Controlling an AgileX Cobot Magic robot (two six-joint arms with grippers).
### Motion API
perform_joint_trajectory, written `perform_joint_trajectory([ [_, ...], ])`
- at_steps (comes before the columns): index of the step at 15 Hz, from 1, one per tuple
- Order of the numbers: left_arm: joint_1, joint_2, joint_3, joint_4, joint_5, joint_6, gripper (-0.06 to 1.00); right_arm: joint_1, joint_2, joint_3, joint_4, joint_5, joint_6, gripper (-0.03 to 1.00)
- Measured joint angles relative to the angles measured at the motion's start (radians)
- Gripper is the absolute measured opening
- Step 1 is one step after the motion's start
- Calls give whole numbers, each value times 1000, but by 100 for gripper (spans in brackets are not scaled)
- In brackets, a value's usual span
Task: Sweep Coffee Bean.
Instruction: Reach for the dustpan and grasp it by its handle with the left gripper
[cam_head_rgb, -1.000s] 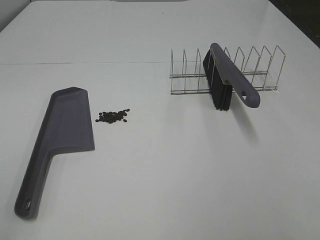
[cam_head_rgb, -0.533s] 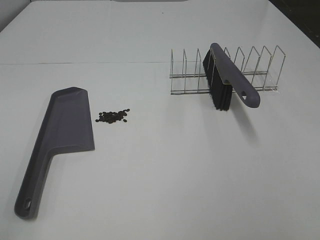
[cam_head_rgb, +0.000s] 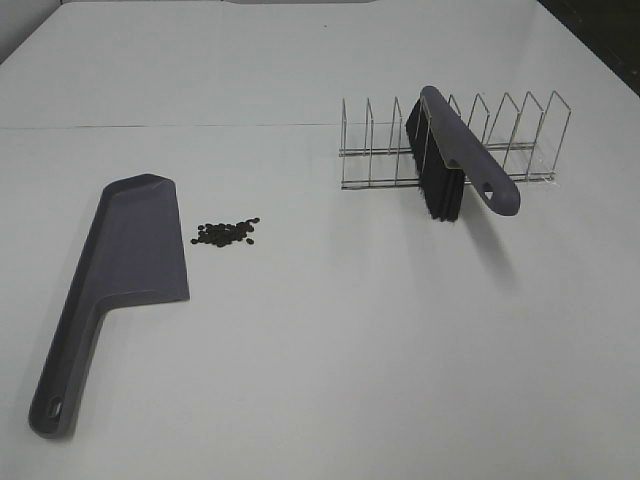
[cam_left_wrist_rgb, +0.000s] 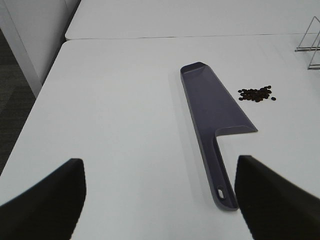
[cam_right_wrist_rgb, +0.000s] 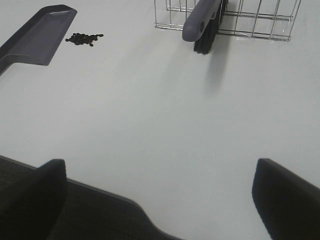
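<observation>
The coffee bean (cam_head_rgb: 226, 233) cluster lies on the white table, just right of the grey dustpan (cam_head_rgb: 118, 270) blade; both also show in the left wrist view as coffee bean (cam_left_wrist_rgb: 256, 94) and dustpan (cam_left_wrist_rgb: 215, 125). A grey brush (cam_head_rgb: 455, 160) with black bristles leans in a wire rack (cam_head_rgb: 500, 140) at the right. Neither arm appears in the exterior high view. My left gripper (cam_left_wrist_rgb: 160, 200) is open and empty, back from the dustpan's handle. My right gripper (cam_right_wrist_rgb: 160, 200) is open and empty near the table's front edge, far from the brush (cam_right_wrist_rgb: 202, 22).
The table's left edge (cam_left_wrist_rgb: 30, 115) drops off well to the left of the dustpan. A seam (cam_head_rgb: 170, 126) crosses the table behind the objects. In the right wrist view the table's front edge (cam_right_wrist_rgb: 100, 192) runs close to the fingers.
</observation>
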Motion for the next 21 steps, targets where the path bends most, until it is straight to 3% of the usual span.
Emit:
perform_joint_trajectory([
  [7,0,69,0,1,0,0,75,0,0,0,0,0,0,91],
  [21,0,768,1,55,-6,-89,75,0,0,0,-2,0,0,88],
])
